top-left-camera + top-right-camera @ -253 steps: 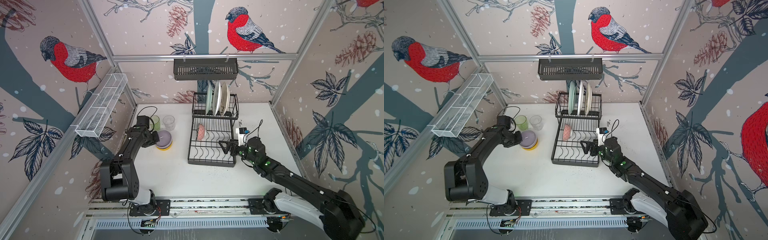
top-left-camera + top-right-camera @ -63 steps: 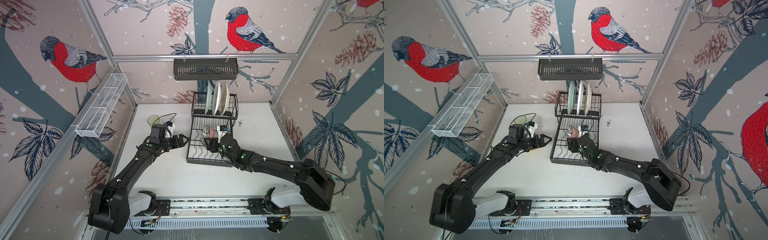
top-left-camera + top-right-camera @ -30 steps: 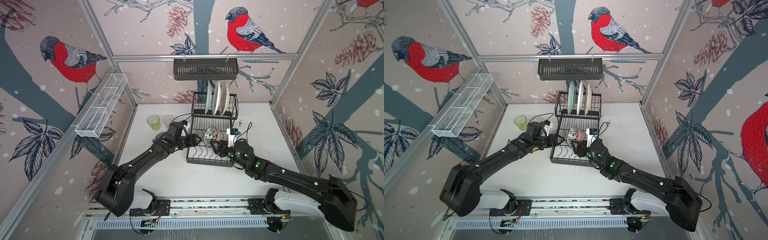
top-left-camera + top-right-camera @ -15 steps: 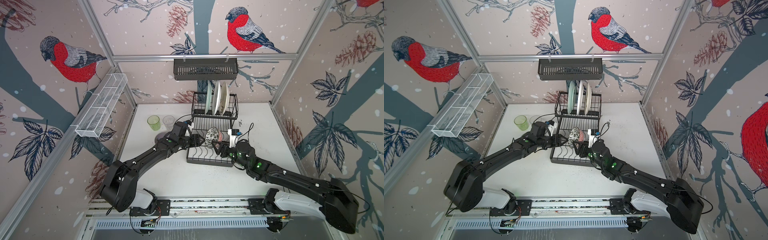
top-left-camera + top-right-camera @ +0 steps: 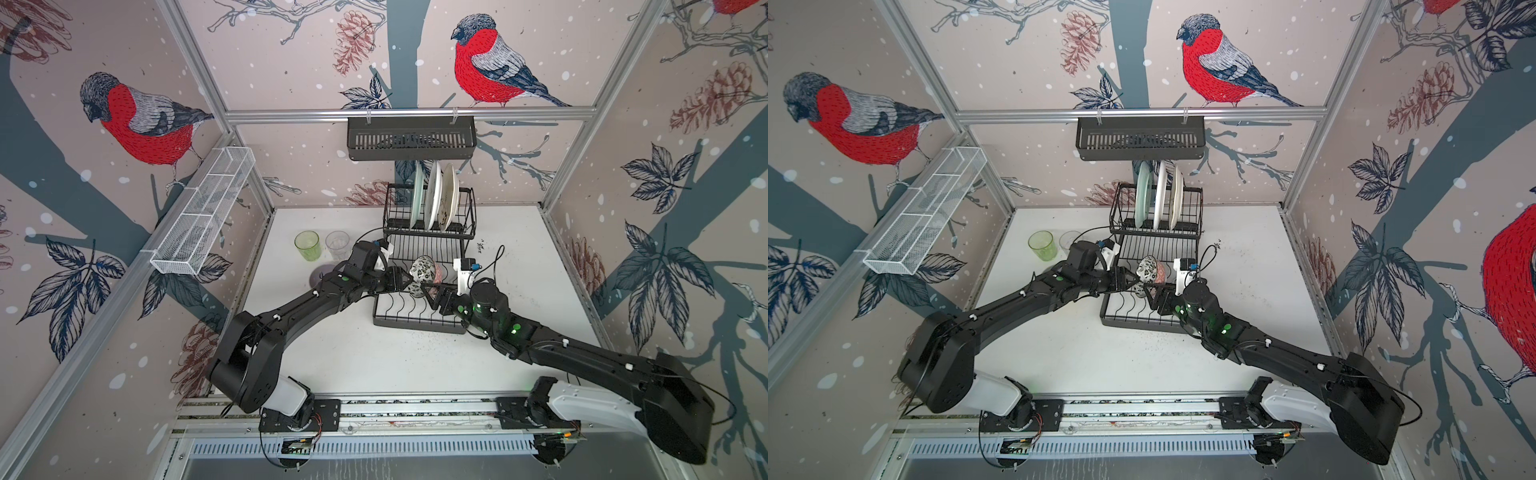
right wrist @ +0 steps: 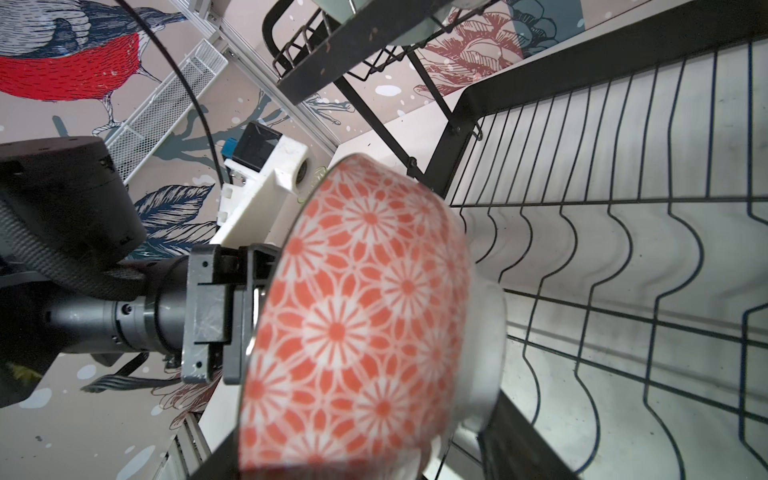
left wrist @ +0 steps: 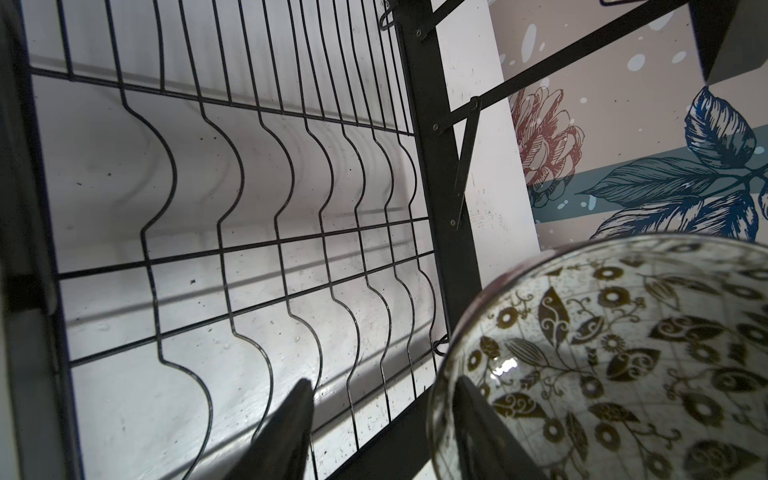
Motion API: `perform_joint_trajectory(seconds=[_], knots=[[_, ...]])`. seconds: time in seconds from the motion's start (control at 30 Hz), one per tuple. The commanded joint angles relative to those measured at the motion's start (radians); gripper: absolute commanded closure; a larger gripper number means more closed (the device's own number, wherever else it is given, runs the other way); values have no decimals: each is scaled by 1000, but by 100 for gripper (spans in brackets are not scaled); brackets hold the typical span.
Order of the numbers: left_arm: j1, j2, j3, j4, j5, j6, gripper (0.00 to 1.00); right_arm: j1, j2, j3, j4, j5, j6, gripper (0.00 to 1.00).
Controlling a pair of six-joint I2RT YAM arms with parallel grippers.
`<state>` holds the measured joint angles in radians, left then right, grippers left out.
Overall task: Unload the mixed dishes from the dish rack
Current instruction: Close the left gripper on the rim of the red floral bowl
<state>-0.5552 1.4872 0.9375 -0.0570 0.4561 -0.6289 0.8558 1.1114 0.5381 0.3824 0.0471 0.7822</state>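
— While my right claw pinches the pink bowl on edge above the dish rack's lower tray, my left claw stands spread astride its rim.

— Touching?

— One finger sits inside the bowl, the other outside, apart from the edge.

— Room?

— Bare tray wires lie beneath. The plates stand behind on the raised tier, and open counter lies in front of the rack.

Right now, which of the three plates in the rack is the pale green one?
The pale green plate is the leftmost in both top views, standing upright in the dish rack beside the two whiter plates.
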Motion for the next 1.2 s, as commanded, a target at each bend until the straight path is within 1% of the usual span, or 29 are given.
perform_joint_trajectory(seconds=[0.0, 0.27, 0.33, 0.43, 0.53, 0.63, 0.8, 0.87, 0.93, 1.03, 1.13, 1.17], knots=[[-4, 10, 6, 65, 34, -17, 48, -6, -10, -5, 116, -34, 16, 33], [-5, 35, 11, 123, 119, -47, 53, -23, -8, -18, 147, -70, 40, 33], [-6, 38, 11, 127, 125, -50, 54, -24, -6, -19, 151, -73, 43, 33], [-6, 37, 12, 132, 133, -51, 60, -27, -3, -23, 161, -79, 48, 33], [-6, 40, 14, 140, 152, -53, 61, -30, 5, -22, 165, -84, 51, 33], [-5, 44, 12, 152, 174, -60, 68, -36, 13, -22, 165, -90, 53, 33], [-6, 44, 12, 143, 175, -51, 72, -37, 18, -25, 168, -92, 54, 33], [-6, 45, 16, 131, 174, -44, 80, -37, 18, -26, 158, -80, 48, 33], [-6, 48, 19, 125, 178, -40, 86, -37, 20, -26, 151, -72, 46, 33], [-6, 50, 20, 122, 179, -38, 86, -37, 25, -27, 150, -73, 43, 33], [-5, 54, 20, 120, 176, -37, 94, -35, 33, -27, 150, -72, 40, 33], [-6, 56, 20, 121, 177, -37, 94, -35, 34, -27, 149, -72, 39, 33]])
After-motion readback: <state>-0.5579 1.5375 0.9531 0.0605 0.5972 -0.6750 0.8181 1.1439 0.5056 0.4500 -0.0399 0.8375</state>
